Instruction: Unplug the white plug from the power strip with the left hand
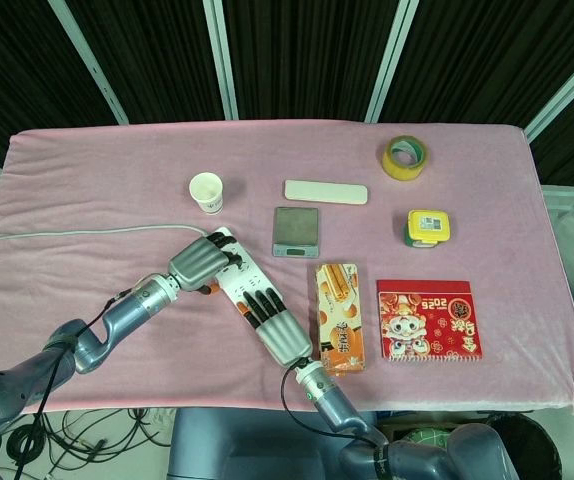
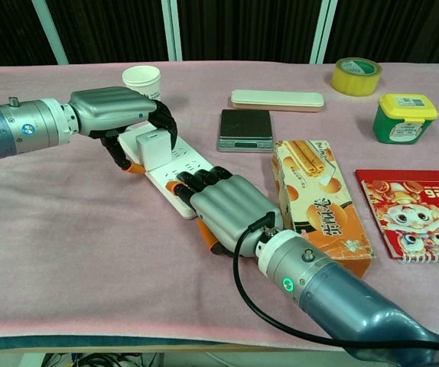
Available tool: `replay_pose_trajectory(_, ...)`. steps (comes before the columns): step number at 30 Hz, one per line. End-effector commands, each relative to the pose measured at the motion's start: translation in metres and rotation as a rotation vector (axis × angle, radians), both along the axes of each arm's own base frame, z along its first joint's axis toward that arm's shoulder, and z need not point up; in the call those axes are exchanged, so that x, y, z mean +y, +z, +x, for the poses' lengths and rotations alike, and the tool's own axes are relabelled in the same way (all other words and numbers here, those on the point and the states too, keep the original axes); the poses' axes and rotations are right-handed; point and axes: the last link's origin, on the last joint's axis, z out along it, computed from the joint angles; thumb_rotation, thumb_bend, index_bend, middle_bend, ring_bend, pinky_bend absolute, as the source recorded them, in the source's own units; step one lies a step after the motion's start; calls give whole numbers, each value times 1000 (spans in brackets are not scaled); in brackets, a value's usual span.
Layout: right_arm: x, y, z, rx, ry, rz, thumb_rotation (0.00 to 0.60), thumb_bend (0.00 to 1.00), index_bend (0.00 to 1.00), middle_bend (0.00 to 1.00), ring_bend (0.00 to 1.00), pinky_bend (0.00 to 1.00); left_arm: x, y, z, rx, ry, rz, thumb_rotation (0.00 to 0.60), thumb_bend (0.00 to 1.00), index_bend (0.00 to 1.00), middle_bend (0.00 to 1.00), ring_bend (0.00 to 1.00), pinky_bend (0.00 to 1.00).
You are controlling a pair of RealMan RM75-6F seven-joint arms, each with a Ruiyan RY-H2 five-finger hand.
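Two hands on the job, and we judge it roughly half done: our left hand (image 2: 116,115) has its fingers curled over the white plug (image 2: 151,147), thumb side below, so we read it as gripping the plug, but the plug looks seated in the power strip (image 2: 175,170), at its far end near the paper cup (image 2: 141,81). Our right hand (image 2: 223,205) lies flat, fingers stretched along the near end of the strip, pressing it to the pink table cover (image 2: 66,222); it holds nothing. What's left, as we see it: pull the plug straight up and clear while the strip is pinned. Containers: the head view looks down into the cup and shows only its white inside; the yellow-lidded tub (image 2: 404,117) is closed, contents hidden; the snack box (image 2: 319,202) lies flat just beside the right hand, closed as far as we can tell.
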Motion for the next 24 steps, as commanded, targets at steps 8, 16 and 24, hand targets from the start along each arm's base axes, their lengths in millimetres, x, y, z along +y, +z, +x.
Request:
replay_pose_trajectory(8,0,0,-2,8,-2,14,600,765,129,80,91,86,8,5,7,28,38,-7,600,653,629,611,173,243)
replay_pose_trajectory(16,0,1,-2,13,-1,19,600,765,131,80,91,86,16,8,15,49,46,13,600,653,630,611,173,252)
replay_pose_trajectory(24,-1,3,-3,12,-5,20,600,765,131,80,91,86,18,7,19,49,77,5,600,654,633,612,177,257)
